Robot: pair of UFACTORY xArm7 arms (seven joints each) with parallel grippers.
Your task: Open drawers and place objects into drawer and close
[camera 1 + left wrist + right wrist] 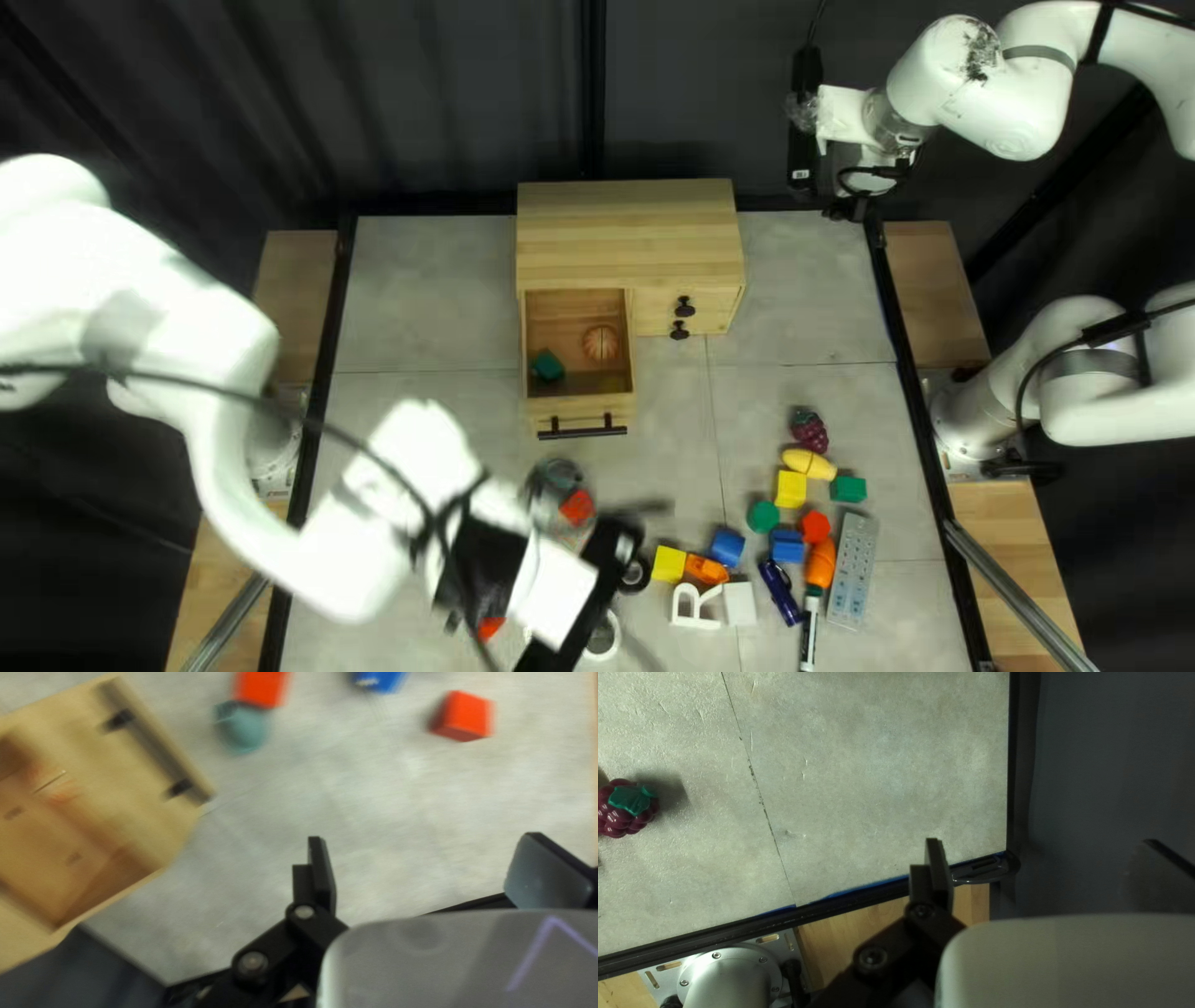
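My left gripper (604, 579) hangs over the table's near part in the top left view, below the wooden cabinet (623, 237). Its left drawer (579, 408) stands pulled out, holding a green block (548, 365) and an orange ball (600, 344); the two small knobbed drawers (657, 311) are closed. In the left wrist view my left gripper (430, 862) is open with bare table between its fingers, beside the open drawer (131, 796). A red block (464, 717) and a teal piece (242, 728) lie ahead. My right gripper (849, 199), raised at the far right corner, is open and empty (1055, 862).
Loose toys lie right of the left gripper: a yellow block (670, 564), blue block (727, 548), white letter (695, 606), yellow fruit (809, 464) and grey strip (854, 570). Grapes (626, 809) show in the right wrist view. The left arm covers part of the near left table.
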